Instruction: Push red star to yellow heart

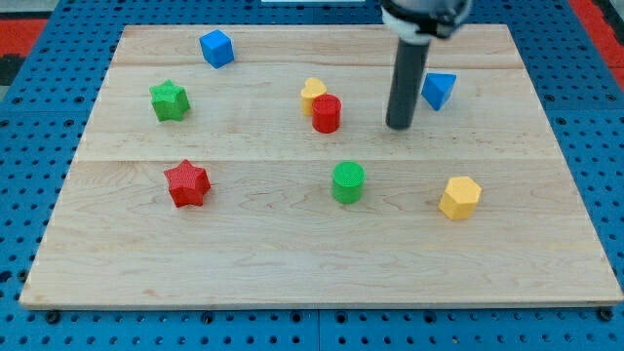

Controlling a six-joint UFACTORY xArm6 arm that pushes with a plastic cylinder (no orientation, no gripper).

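Meanwhile red star (187,182) flat, no long axis, well left of my tip (398,126); no claw.

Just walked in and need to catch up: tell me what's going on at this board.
A single arm with a dark rod is meant to push the red star to the yellow heart. My tip sits right of the red cylinder, which touches the heart, and left of the blue triangular block. The star lies far off toward the view's lower left, untouched, so the push hasn't begun.
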